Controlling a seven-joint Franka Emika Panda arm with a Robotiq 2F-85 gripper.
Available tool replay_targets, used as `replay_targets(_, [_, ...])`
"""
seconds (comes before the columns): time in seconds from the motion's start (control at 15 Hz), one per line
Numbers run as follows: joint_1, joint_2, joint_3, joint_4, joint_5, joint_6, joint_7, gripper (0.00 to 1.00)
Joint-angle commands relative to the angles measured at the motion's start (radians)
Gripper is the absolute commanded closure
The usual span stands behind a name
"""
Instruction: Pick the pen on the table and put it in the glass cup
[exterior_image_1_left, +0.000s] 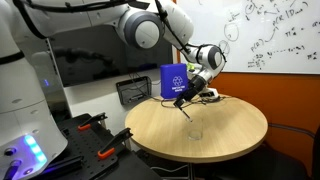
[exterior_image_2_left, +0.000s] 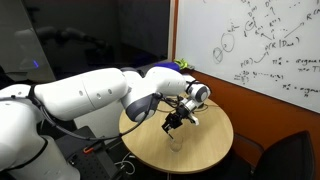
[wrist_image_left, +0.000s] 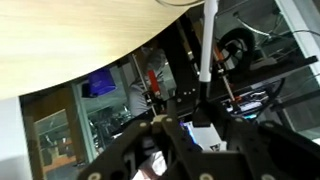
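My gripper (exterior_image_1_left: 188, 97) hangs above the round wood-grain table (exterior_image_1_left: 160, 130) and is opening around the pen (exterior_image_1_left: 185, 107), a thin dark stick pointing down from the fingers. The clear glass cup (exterior_image_1_left: 194, 131) stands on the table a little below and in front of the pen's tip. In an exterior view the gripper (exterior_image_2_left: 177, 119) is just above the glass cup (exterior_image_2_left: 177, 143), apart from it. In the wrist view the pen (wrist_image_left: 206, 50) sticks out from between the fingers (wrist_image_left: 200, 108) with its light end outward. The table edge (wrist_image_left: 70, 40) is behind it, and the cup is not in view.
A blue box (exterior_image_1_left: 172, 82) stands at the back of the table behind the gripper, with black cables (exterior_image_1_left: 212, 96) beside it. Orange-handled tools (exterior_image_1_left: 110, 145) lie on a dark bench beside the table. A whiteboard wall (exterior_image_2_left: 250, 50) is behind.
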Motion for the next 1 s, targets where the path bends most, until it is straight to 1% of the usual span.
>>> replay_targets(0.0, [0.021, 0.003, -0.007, 0.051, 0.000, -0.061, 0.022, 0.23])
replay_targets(0.2, [0.029, -0.006, -0.008, 0.058, 0.003, -0.059, 0.061, 0.02])
replay_targets(0.27, [0.028, -0.009, -0.006, 0.059, 0.005, -0.056, 0.068, 0.00])
replay_targets(0.33, [0.029, -0.014, -0.003, 0.056, 0.006, -0.049, 0.076, 0.00])
replay_targets(0.47, [0.028, -0.028, 0.001, 0.049, 0.021, -0.029, 0.136, 0.00])
replay_targets(0.6, [0.021, -0.045, 0.014, 0.039, 0.056, 0.013, 0.233, 0.00])
replay_targets(0.73, [0.015, -0.070, 0.030, 0.019, 0.088, 0.094, 0.312, 0.00])
replay_targets(0.8, [0.011, -0.085, 0.036, 0.005, 0.104, 0.155, 0.354, 0.00])
replay_targets(0.93, [0.009, -0.114, 0.041, -0.030, 0.097, 0.291, 0.395, 0.00])
